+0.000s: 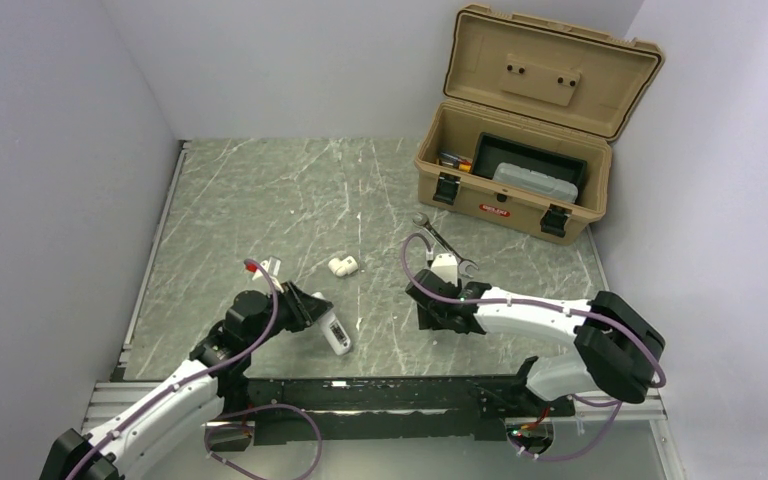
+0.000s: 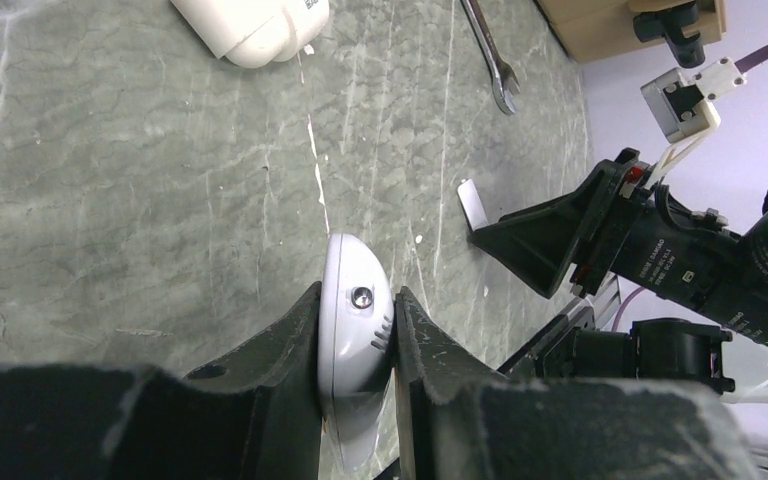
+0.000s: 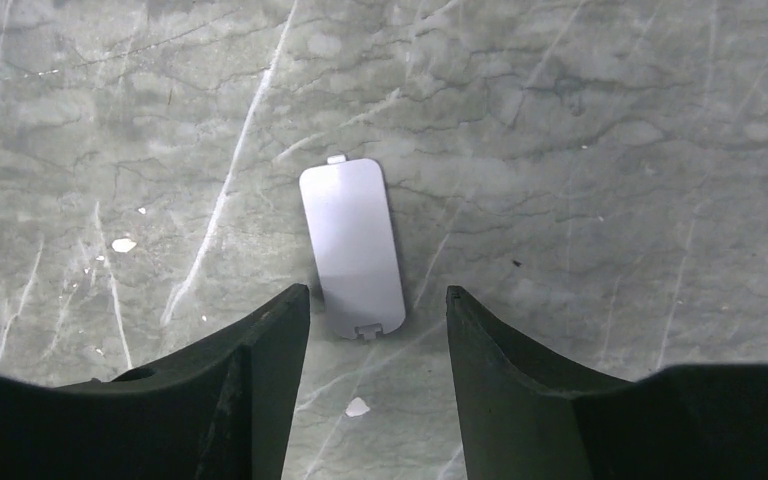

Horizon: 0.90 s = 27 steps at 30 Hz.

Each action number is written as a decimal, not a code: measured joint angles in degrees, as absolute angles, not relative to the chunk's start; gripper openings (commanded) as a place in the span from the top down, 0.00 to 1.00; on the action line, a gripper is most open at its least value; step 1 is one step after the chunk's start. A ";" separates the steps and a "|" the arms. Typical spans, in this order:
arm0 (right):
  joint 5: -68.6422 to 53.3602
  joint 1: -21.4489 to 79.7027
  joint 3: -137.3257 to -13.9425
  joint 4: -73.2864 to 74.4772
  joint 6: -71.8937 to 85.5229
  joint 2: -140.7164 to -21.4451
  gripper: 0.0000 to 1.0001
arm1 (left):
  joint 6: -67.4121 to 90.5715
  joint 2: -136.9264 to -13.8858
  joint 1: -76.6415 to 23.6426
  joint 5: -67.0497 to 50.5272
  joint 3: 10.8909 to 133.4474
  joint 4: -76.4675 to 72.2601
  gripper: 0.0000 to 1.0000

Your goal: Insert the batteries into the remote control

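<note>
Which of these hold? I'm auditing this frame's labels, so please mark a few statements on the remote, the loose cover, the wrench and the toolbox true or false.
The left jaws clamp the remote control. True.
The grey cover is fitted on the remote. False: it lies loose on the table, before the open right jaws.
The lid of the toolbox is shut. False: it stands open.
The wrench lies on the table outside the toolbox. True.

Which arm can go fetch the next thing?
Probably the right one. The right gripper is open and empty above the loose white cover, which lies flat on the table. The left gripper is shut on the remote control, so it is busy.
</note>
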State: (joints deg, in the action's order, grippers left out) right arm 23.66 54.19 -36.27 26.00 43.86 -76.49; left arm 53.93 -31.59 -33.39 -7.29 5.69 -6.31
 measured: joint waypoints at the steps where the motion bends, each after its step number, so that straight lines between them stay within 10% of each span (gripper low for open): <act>1: 23.22 54.06 -36.25 25.67 43.66 -76.86 0.45 | 53.93 -31.81 -33.39 -7.33 5.69 -6.39 1.00; 27: 20.73 53.65 -37.36 23.46 42.46 -79.81 0.78 | 54.33 -34.24 -32.69 -8.16 5.69 -7.77 1.00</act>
State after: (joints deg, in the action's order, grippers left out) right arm 20.73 53.65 -37.36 23.46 42.46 -79.81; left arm 54.33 -34.24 -32.69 -8.16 5.69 -7.77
